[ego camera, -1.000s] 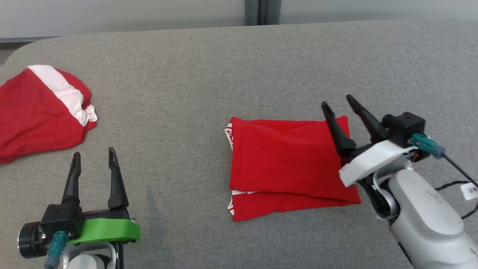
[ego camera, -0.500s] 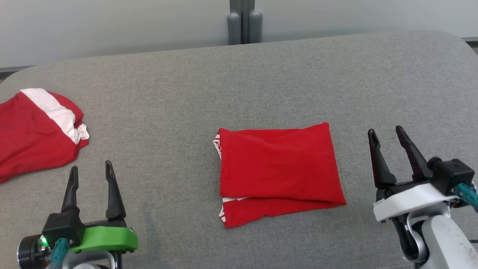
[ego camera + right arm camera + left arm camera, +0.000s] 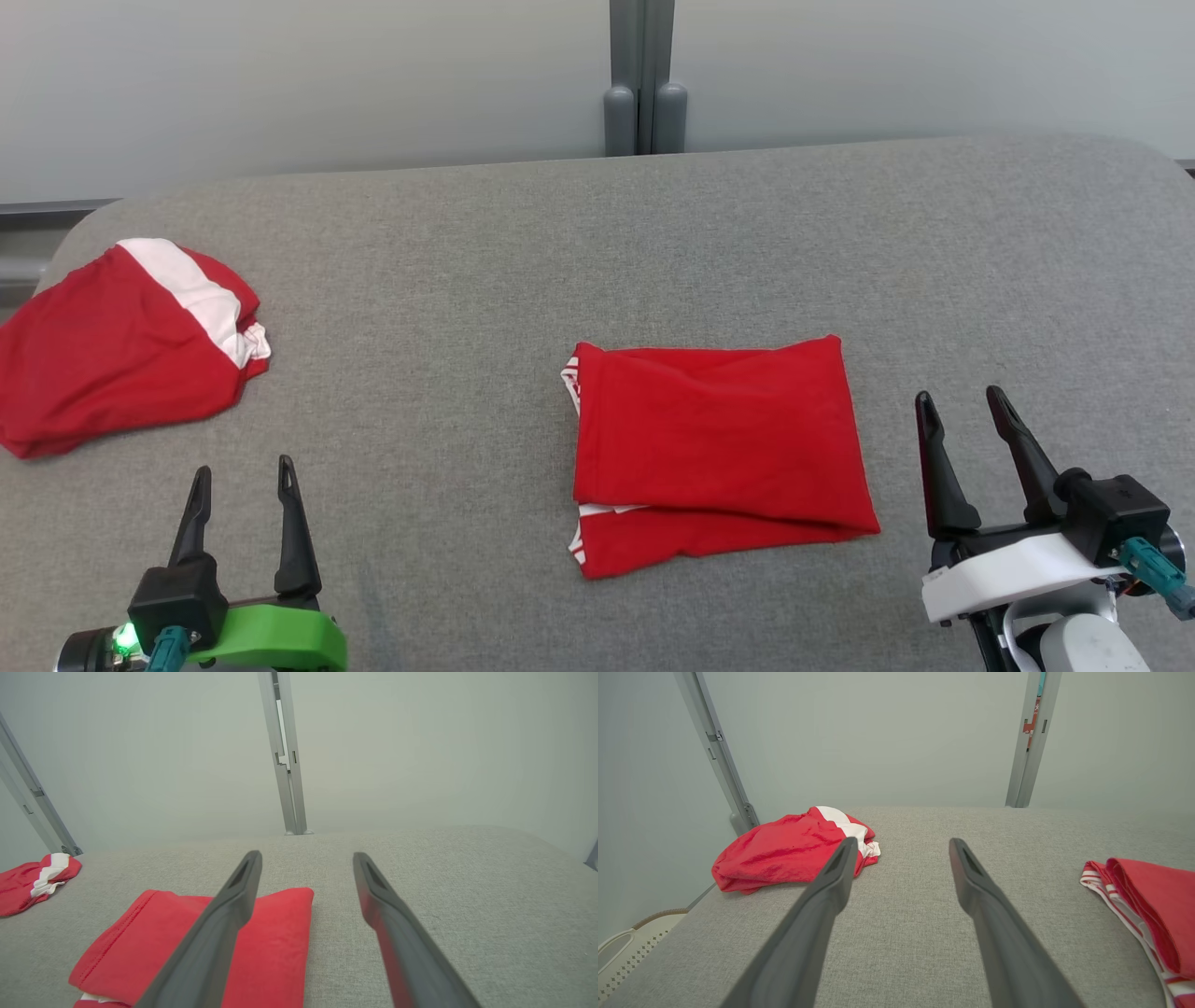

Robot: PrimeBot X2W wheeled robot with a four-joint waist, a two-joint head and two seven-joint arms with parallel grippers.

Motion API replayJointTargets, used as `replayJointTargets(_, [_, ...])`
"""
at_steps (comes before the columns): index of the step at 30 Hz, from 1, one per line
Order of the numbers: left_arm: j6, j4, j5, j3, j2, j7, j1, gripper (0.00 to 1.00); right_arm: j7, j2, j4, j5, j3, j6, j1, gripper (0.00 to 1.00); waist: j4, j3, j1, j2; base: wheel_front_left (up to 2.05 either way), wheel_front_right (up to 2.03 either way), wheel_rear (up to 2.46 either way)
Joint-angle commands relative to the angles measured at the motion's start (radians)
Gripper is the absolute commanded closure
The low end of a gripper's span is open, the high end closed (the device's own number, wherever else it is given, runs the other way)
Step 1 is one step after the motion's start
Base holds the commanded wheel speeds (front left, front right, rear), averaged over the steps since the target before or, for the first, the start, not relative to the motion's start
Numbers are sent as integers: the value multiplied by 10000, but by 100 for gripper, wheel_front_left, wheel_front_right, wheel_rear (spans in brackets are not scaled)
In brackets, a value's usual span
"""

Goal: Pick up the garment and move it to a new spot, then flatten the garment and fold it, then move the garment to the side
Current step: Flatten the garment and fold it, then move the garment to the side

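Garment (image 3: 719, 448) folded on table (image 3: 448, 280), bare surface round every edge — left gripper (image 3: 243, 467), right gripper (image 3: 959, 394) splayed, empty.

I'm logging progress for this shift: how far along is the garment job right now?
Looks done: the red garment lies folded into a rectangle in the middle of the grey table. In hand: nothing; the left claw and right claw are both open, empty and apart from the cloth. Left: moving it to the side, since it sits central. A bunched red-and-white garment lies at the table's left end.
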Motion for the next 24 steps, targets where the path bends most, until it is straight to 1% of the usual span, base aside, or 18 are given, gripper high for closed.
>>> replayJointTargets(1, [-10, -17, 114, -7, 52, -27, 126, 0, 66, 24, -124, -127, -20, -4, 141, 0, 45, -55, 0, 0, 0, 0, 0])
replayJointTargets(12, [66, -111, 8, -189, 93, -8, -182, 0, 1040, 168, -858, -332, -110, -4, 268, 0, 144, -8, 0, 0, 0, 0, 0])
replayJointTargets(24, [251, -522, -24, -261, 146, 167, -28, 0, 1288, 218, -875, -358, -169, -4, 376, 0, 142, 84, 0, 0, 0, 0, 0])
